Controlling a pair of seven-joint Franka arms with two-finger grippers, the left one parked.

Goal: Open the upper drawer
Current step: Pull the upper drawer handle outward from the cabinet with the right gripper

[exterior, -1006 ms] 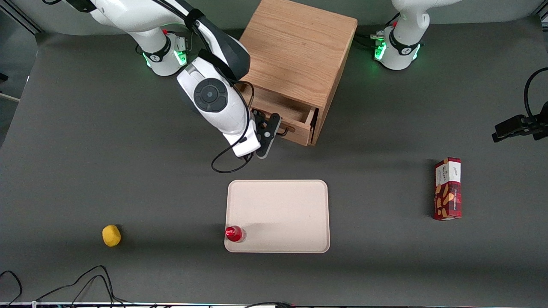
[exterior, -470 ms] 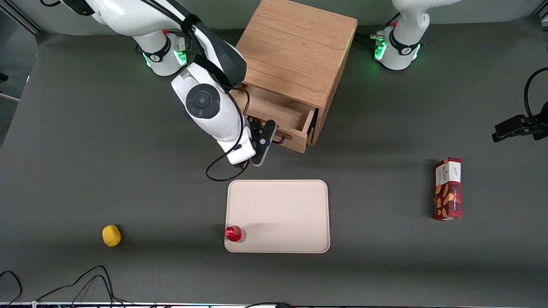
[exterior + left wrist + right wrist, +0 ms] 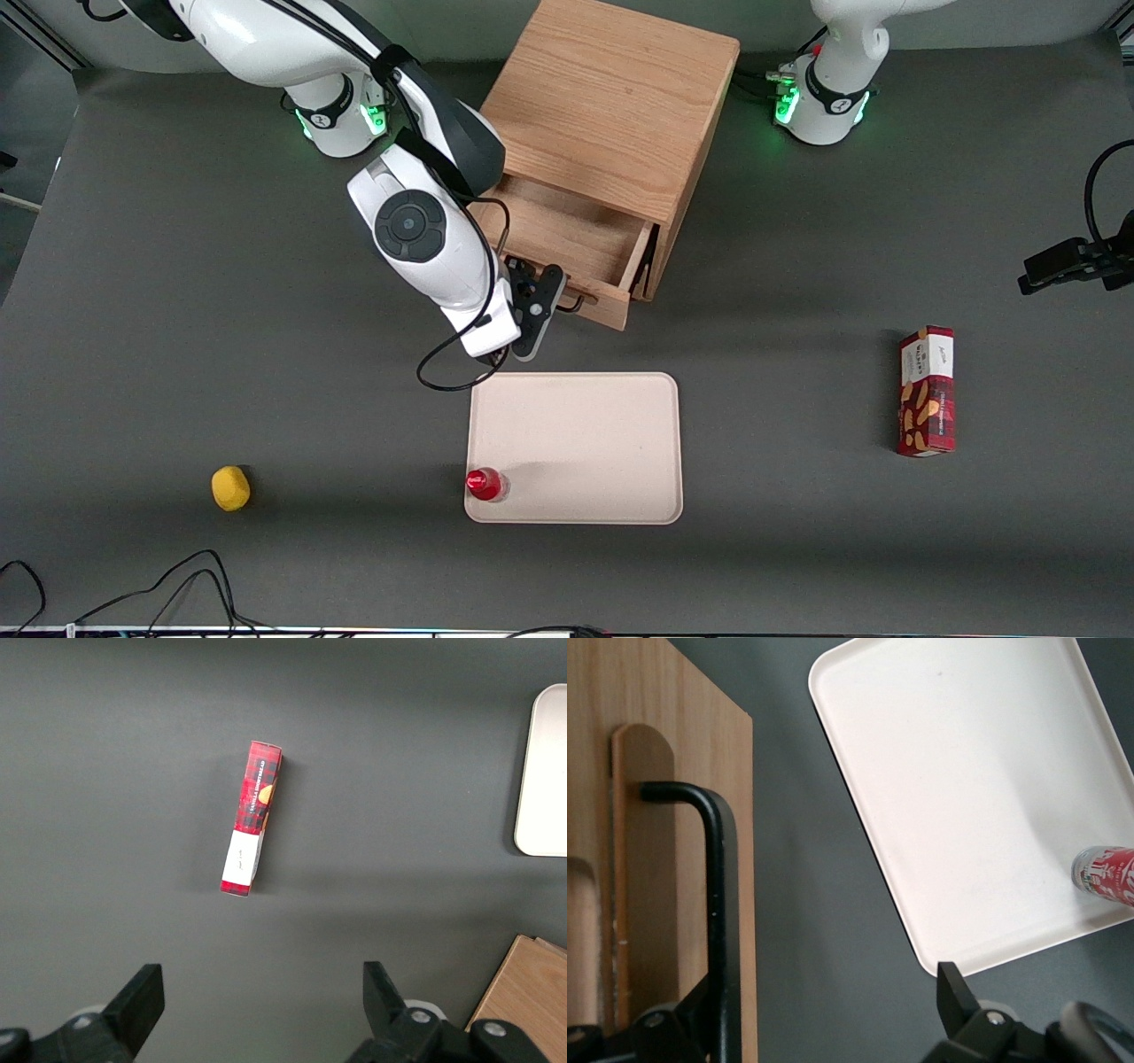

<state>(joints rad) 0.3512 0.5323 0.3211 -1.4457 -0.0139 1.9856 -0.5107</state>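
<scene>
The oak cabinet [image 3: 611,97] stands at the back of the table. Its upper drawer [image 3: 567,235] is pulled partway out toward the front camera, and its inside shows empty. My right gripper [image 3: 538,307] is at the drawer's front, at the black wire handle [image 3: 573,304]. In the right wrist view the drawer front [image 3: 664,709] and the handle [image 3: 718,904] are close up. My gripper [image 3: 828,992] is open, with its fingers wide apart. One finger [image 3: 691,1001] sits between the bar and the wood; the other is off in the air. The lower drawer is hidden.
A cream tray [image 3: 576,425] lies just nearer the camera than the gripper, with a red can [image 3: 485,484] on its near corner. A yellow fruit [image 3: 230,487] lies toward the working arm's end. A red snack box [image 3: 927,390] lies toward the parked arm's end.
The upper drawer has slid farther out of the cabinet toward the front camera. My gripper has moved with the handle, nearer to the tray.
</scene>
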